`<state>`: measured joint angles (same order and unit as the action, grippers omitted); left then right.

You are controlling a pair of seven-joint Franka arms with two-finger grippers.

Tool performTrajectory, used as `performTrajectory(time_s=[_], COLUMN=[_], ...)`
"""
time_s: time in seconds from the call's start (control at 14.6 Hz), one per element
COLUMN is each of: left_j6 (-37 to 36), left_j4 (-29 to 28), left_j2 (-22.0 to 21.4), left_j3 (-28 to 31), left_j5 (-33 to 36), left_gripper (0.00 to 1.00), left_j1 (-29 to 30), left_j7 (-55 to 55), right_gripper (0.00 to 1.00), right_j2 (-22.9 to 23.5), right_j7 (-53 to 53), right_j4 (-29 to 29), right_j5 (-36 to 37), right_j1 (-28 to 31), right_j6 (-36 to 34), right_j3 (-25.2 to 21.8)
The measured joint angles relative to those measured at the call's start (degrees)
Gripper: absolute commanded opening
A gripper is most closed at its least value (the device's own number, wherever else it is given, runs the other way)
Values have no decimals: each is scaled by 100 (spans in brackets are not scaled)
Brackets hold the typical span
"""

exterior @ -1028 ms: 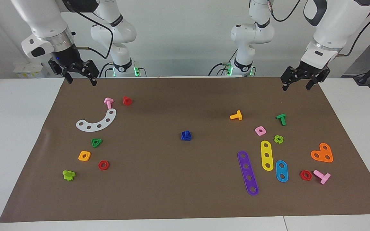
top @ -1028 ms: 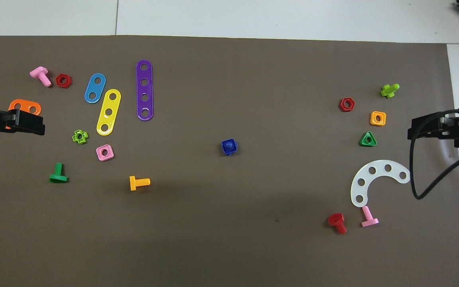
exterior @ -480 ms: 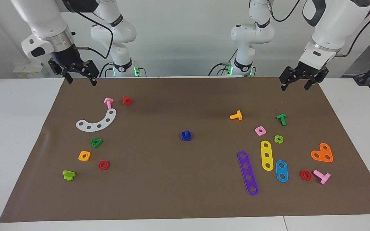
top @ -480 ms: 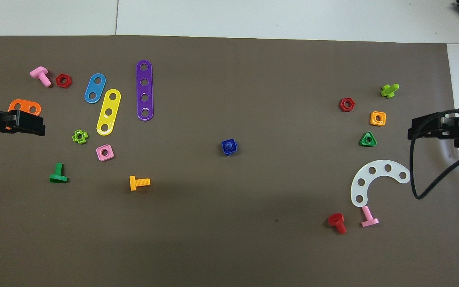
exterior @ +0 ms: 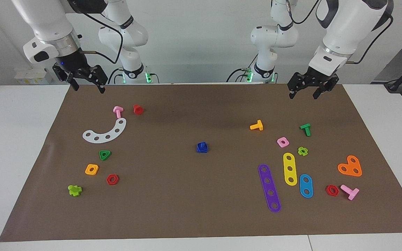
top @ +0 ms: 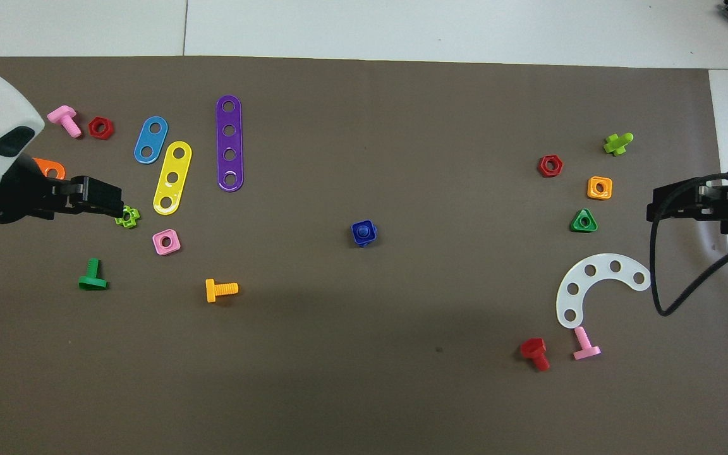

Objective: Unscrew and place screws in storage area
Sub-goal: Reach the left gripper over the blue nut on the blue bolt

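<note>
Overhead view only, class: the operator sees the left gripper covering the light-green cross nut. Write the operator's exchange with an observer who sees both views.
Operator: Is the left gripper touching the light-green cross nut?
Observer: No. The left gripper hangs high in the air, well clear of the light-green cross nut.
Operator: I see only a bit of the right gripper. Is it holding anything?
Observer: No. The right gripper waits open and empty above the right end of the mat.

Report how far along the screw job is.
Done: nothing; the blue bolt sits mid-mat with its nut on. In hand: nothing; the left gripper and right gripper are both open and empty above opposite ends of the mat. Left: gripping, unscrewing, storing.
</note>
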<state>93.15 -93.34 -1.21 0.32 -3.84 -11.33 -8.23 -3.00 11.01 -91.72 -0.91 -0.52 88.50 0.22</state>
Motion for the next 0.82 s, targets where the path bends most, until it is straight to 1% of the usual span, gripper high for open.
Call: performTrajectory(time_s=[0.21, 0.41, 0.48, 0.82], left_j6=[346, 841, 976, 1909], left_j4=[-8, -13, -14, -21], left_j2=[158, 474, 591, 1170], left_j3=[-12, -23, -25, -29], left_j5=[-141, -162, -163, -167], left_gripper=[95, 93, 91, 89], left_j1=[-396, -822, -962, -1559], left_j7=[-546, -1264, -1437, -2252], right_gripper=[100, 100, 100, 100], right_j2=[0, 0, 0, 0], right_j7=[0, 0, 0, 0], right_j4=[0, 0, 0, 0], right_j5=[0, 0, 0, 0], right_j1=[0, 1, 1, 3], right_j6=[0, 0, 0, 0], right_j3=[0, 0, 0, 0])
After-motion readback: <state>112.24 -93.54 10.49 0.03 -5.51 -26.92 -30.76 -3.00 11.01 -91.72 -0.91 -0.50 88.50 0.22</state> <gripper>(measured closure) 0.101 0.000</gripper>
